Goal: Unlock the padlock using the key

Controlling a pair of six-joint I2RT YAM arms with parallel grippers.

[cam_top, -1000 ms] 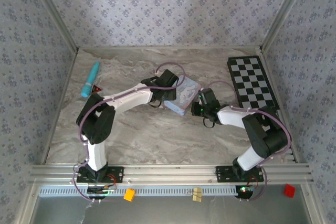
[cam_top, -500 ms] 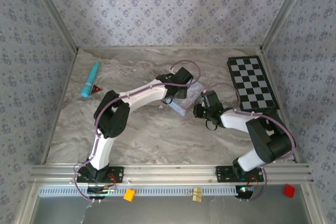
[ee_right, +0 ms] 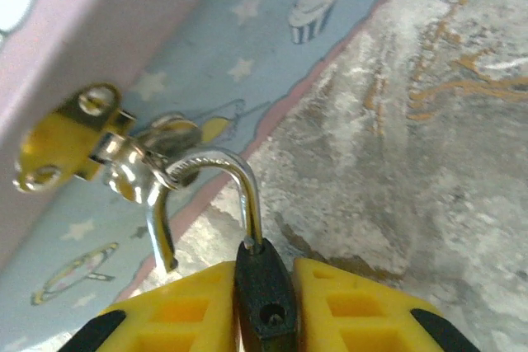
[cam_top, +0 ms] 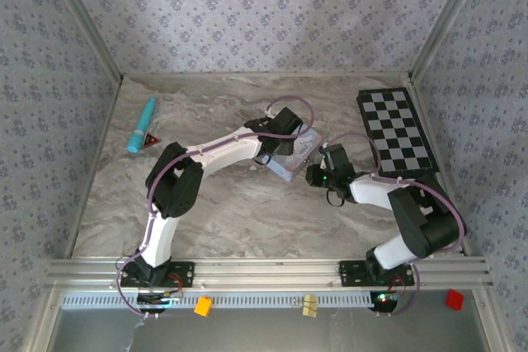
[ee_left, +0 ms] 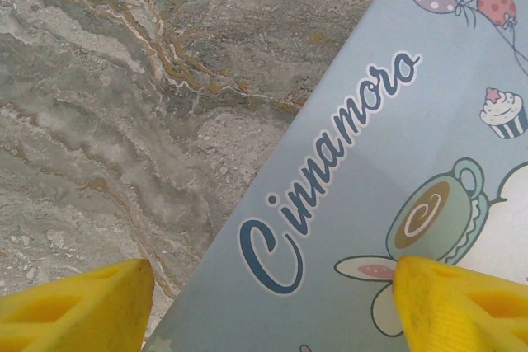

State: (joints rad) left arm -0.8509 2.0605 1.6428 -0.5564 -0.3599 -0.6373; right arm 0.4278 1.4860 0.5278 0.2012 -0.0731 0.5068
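The right tool (ee_right: 266, 284) is clamped on the padlock (ee_right: 263, 309), its yellow pads (ee_right: 181, 311) against both sides of the dark body at 6 o'clock in the wrist view; the grip likely steadies the body. The shackle (ee_right: 235, 166) arcs toward 10 o'clock through the brass latch (ee_right: 58, 142) on the pastel tin (ee_right: 247, 55), with one leg seemingly free of the body. The left tool (ee_left: 266, 286) stands wide apart over the lid, one finger (ee_left: 74, 298) at 7 o'clock above the surface (ee_left: 124, 121), probably to brace the tin.
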